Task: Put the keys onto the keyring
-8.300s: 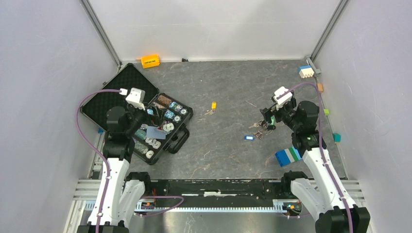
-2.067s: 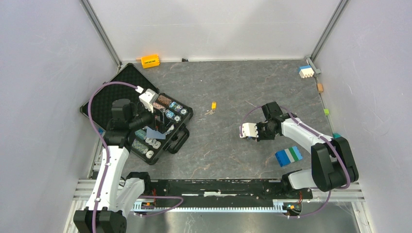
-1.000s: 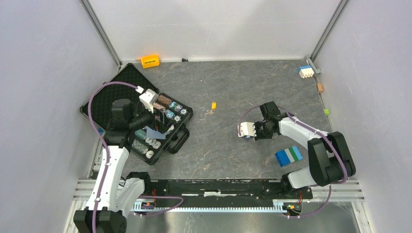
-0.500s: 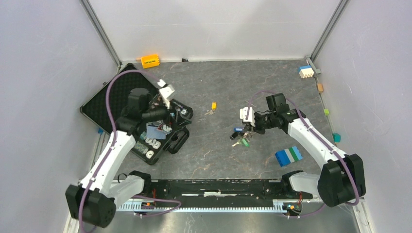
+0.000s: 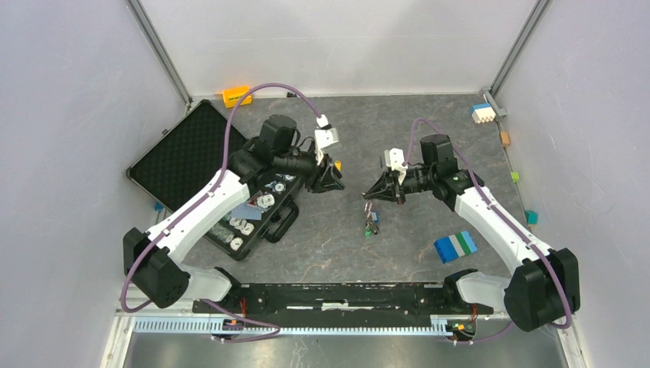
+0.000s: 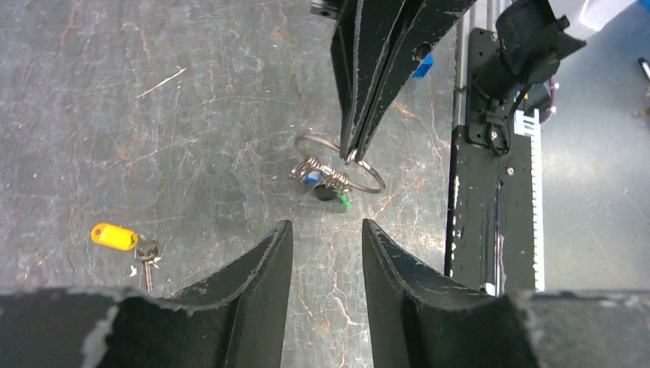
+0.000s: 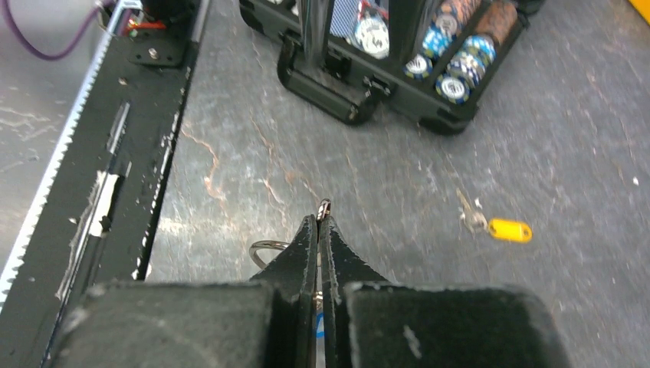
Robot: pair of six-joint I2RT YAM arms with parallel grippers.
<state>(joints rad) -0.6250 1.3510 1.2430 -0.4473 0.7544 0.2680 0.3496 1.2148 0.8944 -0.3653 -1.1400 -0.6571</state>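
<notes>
Robot arms at work on a scratched grey tabletop (image 5: 398, 130): the right gripper (image 6: 353, 156) has its fingers pressed together on the rim of a thin silver wire keyring (image 6: 368, 162). It holds the ring near the table's middle, apparently clear of the surface. A small bunch of silver keys with blue and green plastic tags (image 6: 322, 184) hangs from the keyring. A lone silver key on a yellow plastic tag (image 6: 121, 238) lies flat on the table, apart from the ring and near the left gripper (image 6: 326, 226), whose fingers stand apart with nothing between them. The loose key looks light, stiff and slippery, and too flat to pinch by the metal; its thicker tag seems the better hold. An open black case of poker chips (image 7: 329, 80) sits nearby.
</notes>
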